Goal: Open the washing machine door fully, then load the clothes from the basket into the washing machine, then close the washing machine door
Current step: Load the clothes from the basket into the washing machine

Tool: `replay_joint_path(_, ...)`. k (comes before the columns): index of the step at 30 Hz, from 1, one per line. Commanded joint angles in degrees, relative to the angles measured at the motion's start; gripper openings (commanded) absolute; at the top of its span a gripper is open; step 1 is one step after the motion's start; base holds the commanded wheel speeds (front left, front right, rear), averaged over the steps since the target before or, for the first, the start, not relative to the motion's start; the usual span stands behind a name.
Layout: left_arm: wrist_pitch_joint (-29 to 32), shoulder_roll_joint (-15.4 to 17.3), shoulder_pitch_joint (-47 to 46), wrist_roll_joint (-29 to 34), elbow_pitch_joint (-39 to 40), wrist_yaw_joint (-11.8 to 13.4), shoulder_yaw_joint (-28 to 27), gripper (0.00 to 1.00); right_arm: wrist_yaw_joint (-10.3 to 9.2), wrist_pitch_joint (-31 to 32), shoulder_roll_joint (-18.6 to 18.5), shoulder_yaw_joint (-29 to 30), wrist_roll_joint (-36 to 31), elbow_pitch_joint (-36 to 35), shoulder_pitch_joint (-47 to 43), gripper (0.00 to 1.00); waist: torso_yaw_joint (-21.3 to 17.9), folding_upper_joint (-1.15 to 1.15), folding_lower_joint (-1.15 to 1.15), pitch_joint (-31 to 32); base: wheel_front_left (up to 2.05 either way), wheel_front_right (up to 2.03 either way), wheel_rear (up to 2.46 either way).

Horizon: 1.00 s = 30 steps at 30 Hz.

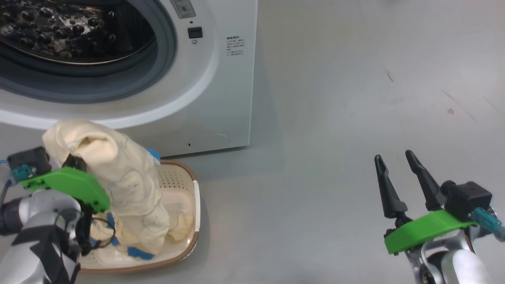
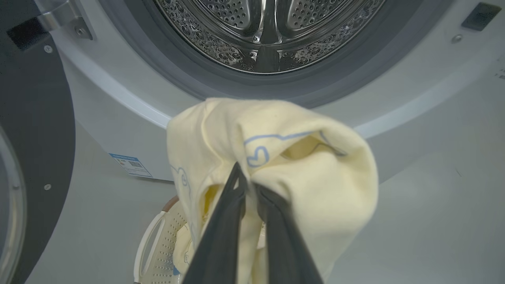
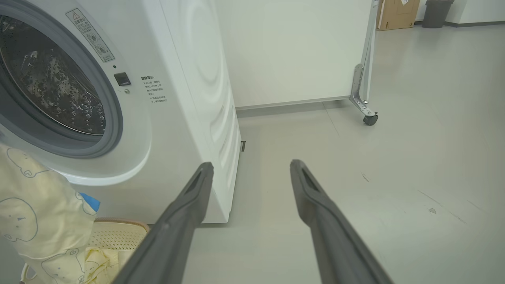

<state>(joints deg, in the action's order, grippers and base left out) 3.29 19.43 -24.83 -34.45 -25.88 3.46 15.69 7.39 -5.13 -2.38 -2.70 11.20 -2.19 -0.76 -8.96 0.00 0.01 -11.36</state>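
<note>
The white washing machine (image 1: 221, 98) stands with its porthole uncovered, the steel drum (image 2: 268, 27) showing inside. Its door (image 2: 31, 138) is swung out at the left of the left wrist view, black rim facing me. My left gripper (image 2: 247, 183) is shut on a cream-yellow garment (image 1: 118, 173) lifted above the basket (image 1: 189, 236), just below the porthole. More clothes (image 1: 179, 221) lie in the basket. My right gripper (image 1: 394, 159) hangs open over bare floor to the right, holding nothing.
Grey floor (image 1: 335, 118) spreads to the right of the machine. A white panel on a castor (image 3: 370, 118) stands behind it, with a cardboard box (image 3: 396, 14) and a bin (image 3: 436, 12) far back. A blue sticker (image 2: 130, 165) marks the machine's lower corner.
</note>
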Motion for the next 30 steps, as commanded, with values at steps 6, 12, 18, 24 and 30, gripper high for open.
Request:
replay_joint_path(6,3.3,4.6,-12.6,-0.9,-4.4,-2.4,-2.8,0.00,0.10,-2.5,-0.5,-2.9,1.7,-0.1,4.9,1.00,-3.8,0.00,-0.01,-4.9,0.00,0.00,0.00)
replay_joint_path(12,7.5,7.0,-22.1,-1.4,-10.2,-4.2,-3.0,0.00,0.10,-4.8,-0.5,-4.2,3.2,1.6,6.8,1.00,-6.7,0.00,-0.01,-9.0,0.00,0.00,0.00)
replay_joint_path(18,11.5,10.1,-30.9,-1.6,-13.5,-5.2,-3.4,0.00,0.10,-6.8,-0.5,-5.8,4.8,3.0,9.2,1.00,-9.0,0.00,-0.01,-14.5,0.00,0.00,0.00)
replay_joint_path(24,14.2,13.9,-39.1,-0.8,-14.3,-5.7,-3.7,0.00,0.10,-8.4,-0.5,-7.7,6.3,4.4,12.0,1.00,-11.0,0.00,-0.01,-19.9,0.00,0.00,0.00)
replay_joint_path(30,14.9,17.2,-45.8,-0.4,-13.6,-5.3,-4.8,0.00,0.10,-9.4,-0.5,-10.0,8.2,5.6,14.6,1.00,-13.3,0.00,-0.01,-24.9,0.00,0.00,0.00)
